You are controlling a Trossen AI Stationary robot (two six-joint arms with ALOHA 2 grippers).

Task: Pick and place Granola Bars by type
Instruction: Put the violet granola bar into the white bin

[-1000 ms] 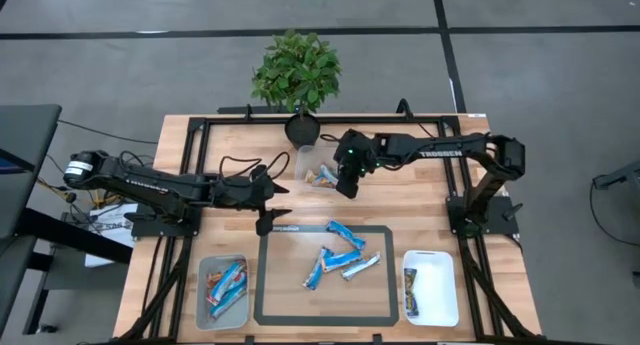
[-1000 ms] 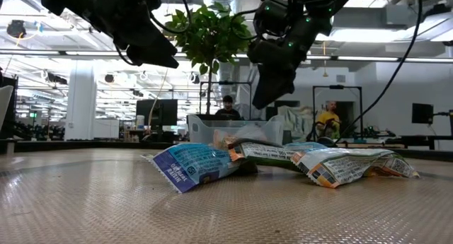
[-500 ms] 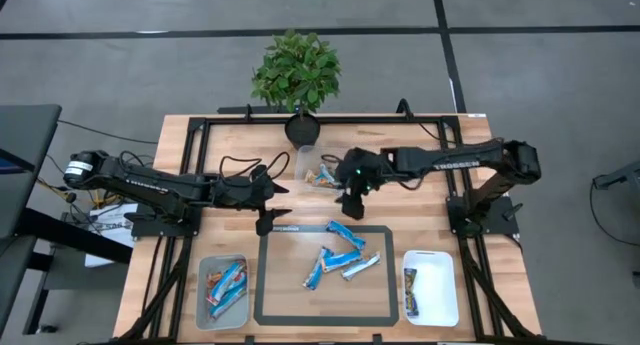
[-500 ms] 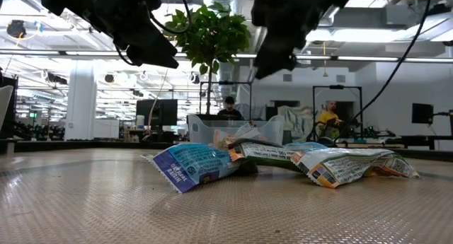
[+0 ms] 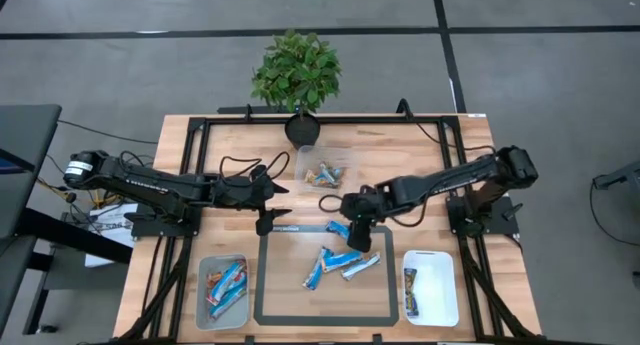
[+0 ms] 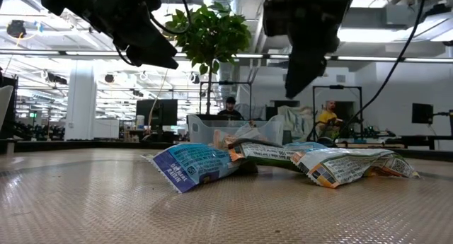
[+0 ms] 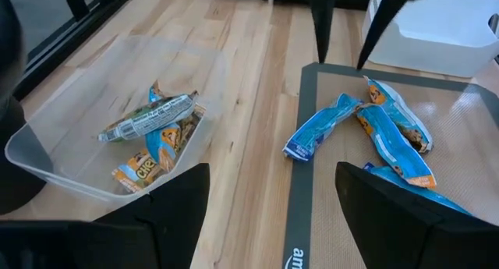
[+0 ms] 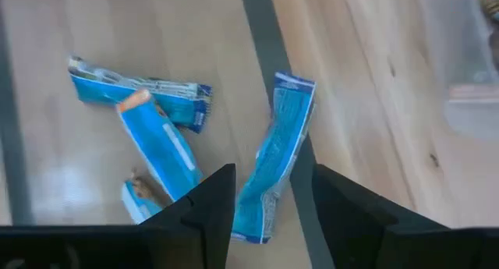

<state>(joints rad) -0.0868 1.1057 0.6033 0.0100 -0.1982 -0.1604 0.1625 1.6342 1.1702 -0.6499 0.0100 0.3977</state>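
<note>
Several blue granola bars lie flat on the dark mat (image 5: 278,290): one (image 5: 336,228) at its far side, three more (image 5: 319,268) (image 5: 361,266) near its middle. My right gripper (image 5: 358,241) hangs open above the mat's far right part, fingers pointing down. In the right wrist view a blue bar (image 8: 282,136) lies below the gap between the fingers, untouched. My left gripper (image 5: 278,205) waits open over the mat's far left corner, holding nothing.
A clear bin (image 5: 325,171) with orange and brownish bars stands beyond the mat. Another clear bin (image 5: 222,286) with bars sits at the near left, and a white bin (image 5: 432,285) holding one bar at the near right. A potted plant (image 5: 296,75) stands at the far edge.
My right gripper has swung from above the far clear bin toward the table's near edge and a little to the right. It now hangs over the blue bars at the mat's far right. The bars have not moved.
</note>
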